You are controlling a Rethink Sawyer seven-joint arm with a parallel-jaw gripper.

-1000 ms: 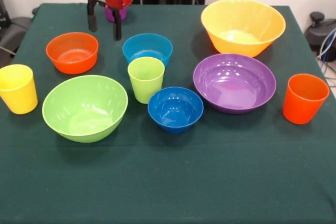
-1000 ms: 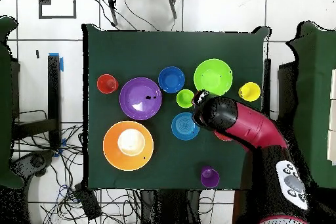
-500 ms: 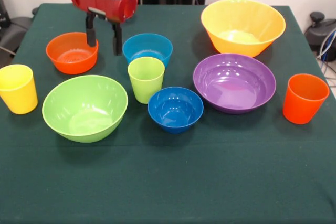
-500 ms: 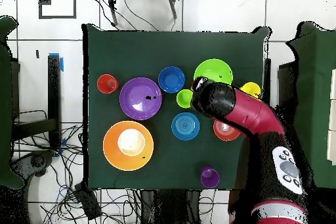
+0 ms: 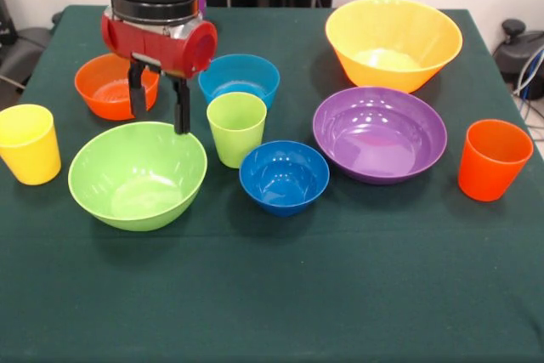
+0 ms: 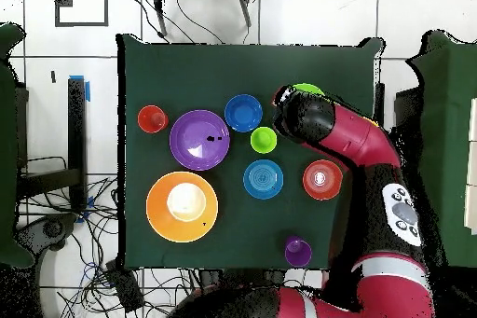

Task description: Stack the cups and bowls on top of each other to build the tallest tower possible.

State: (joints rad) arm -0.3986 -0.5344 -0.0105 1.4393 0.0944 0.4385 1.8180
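Note:
My gripper (image 5: pixel 157 108) is open and empty, fingers pointing down over the far rim of the large lime green bowl (image 5: pixel 136 174). The small orange bowl (image 5: pixel 106 87) sits just behind it, the light blue bowl (image 5: pixel 240 78) and lime green cup (image 5: pixel 236 127) to its right. The dark blue bowl (image 5: pixel 284 178), purple bowl (image 5: pixel 379 133), yellow-orange bowl (image 5: pixel 393 42), orange cup (image 5: pixel 493 159) and yellow cup (image 5: pixel 29 144) stand apart, all upright. The purple cup (image 6: pixel 297 251) stands near the robot's base. Overhead, the arm hides most of the lime green bowl (image 6: pixel 306 89) and the yellow cup.
The green cloth-covered table (image 5: pixel 272 295) has open room along its front edge in the front view. Cables lie on the floor around the table in the overhead view.
My gripper has moved away from the robot's base, from between the orange and light blue bowls to over the lime green bowl's far rim. It stays open. No cup or bowl has moved.

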